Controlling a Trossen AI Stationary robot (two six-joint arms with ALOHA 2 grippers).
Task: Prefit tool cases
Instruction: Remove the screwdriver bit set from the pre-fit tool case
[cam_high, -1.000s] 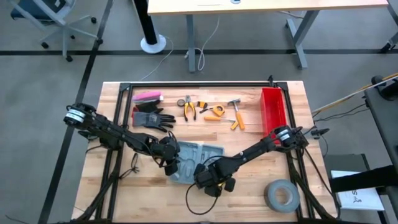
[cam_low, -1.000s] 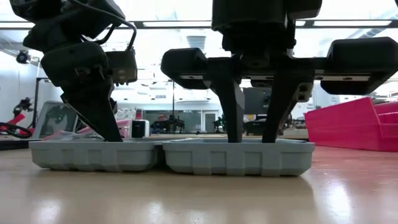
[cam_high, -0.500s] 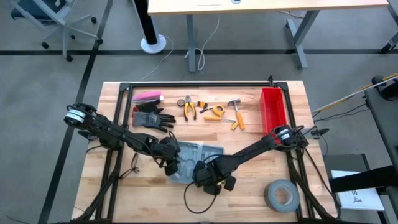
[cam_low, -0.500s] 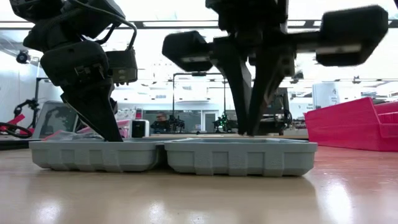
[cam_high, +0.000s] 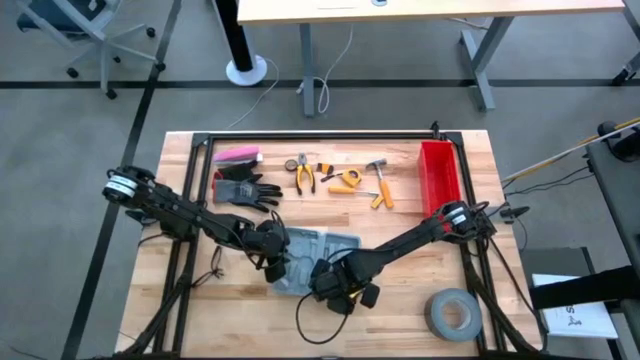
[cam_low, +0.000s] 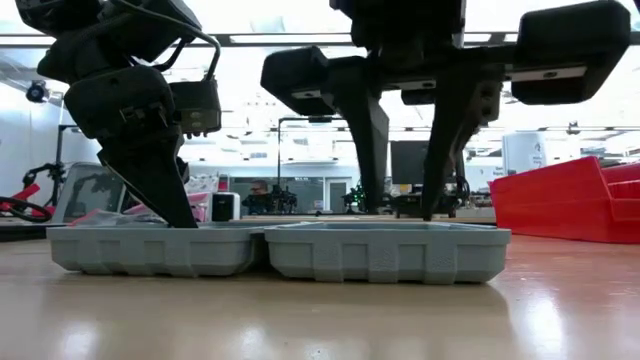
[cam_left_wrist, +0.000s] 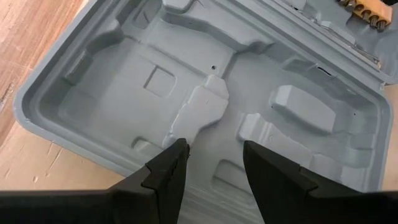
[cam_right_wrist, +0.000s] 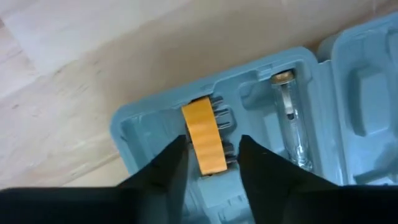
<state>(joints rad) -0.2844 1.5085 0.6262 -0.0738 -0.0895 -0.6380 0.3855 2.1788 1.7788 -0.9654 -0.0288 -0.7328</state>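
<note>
Though unseen from above, yellow piece (cam_right_wrist: 204, 136) fills case (cam_right_wrist: 261, 118).

The grey floor (cam_high: 80, 150) has dark lines across it. A long light wooden desk (cam_high: 430, 10) on grey metal legs stands there. A grey office chair (cam_high: 85, 35) sits nearby. Bright ceiling lights (cam_low: 280, 40) glow, maybe long strips.

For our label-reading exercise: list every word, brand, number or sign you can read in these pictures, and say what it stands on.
None can be read.
Open grey tool case: moulded slots only, no lettering visible.
Yellow bit holder in the case: plain, no print.
White paper on the floor beside the table: dark marks, too small to read.
Red bin, tape roll: no lettering visible.
</note>
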